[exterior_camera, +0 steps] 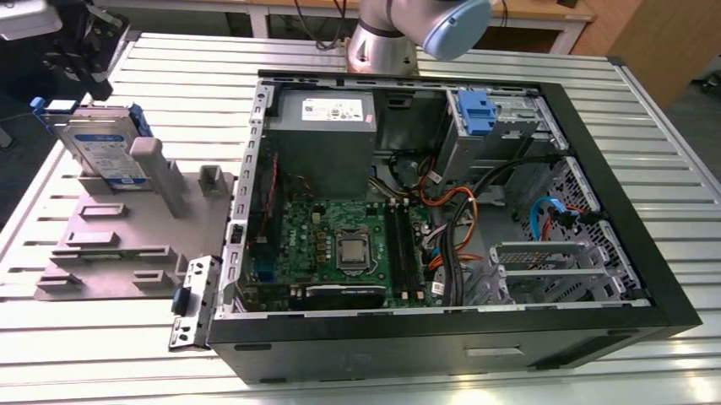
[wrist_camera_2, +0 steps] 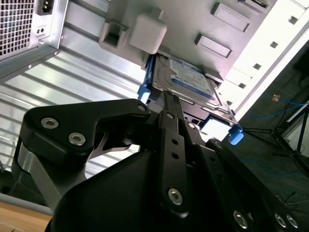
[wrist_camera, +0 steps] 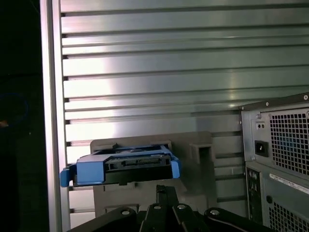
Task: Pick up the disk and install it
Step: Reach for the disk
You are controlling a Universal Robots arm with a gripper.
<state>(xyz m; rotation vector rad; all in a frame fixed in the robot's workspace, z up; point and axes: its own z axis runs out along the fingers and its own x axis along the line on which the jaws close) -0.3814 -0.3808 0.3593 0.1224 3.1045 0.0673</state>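
Exterior view: logged disk tilted on grey fixture, 9 o'clock of open case | found gripper close above at 11 o'clock, jaw state not discernible | judged stiff, dense, slick-faced, shock-shy; reckoned blue side rails the safest hold.

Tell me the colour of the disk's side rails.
Blue. The disk shows them best in the first wrist view.

Open computer case sits beside grey fixture on slatted table.
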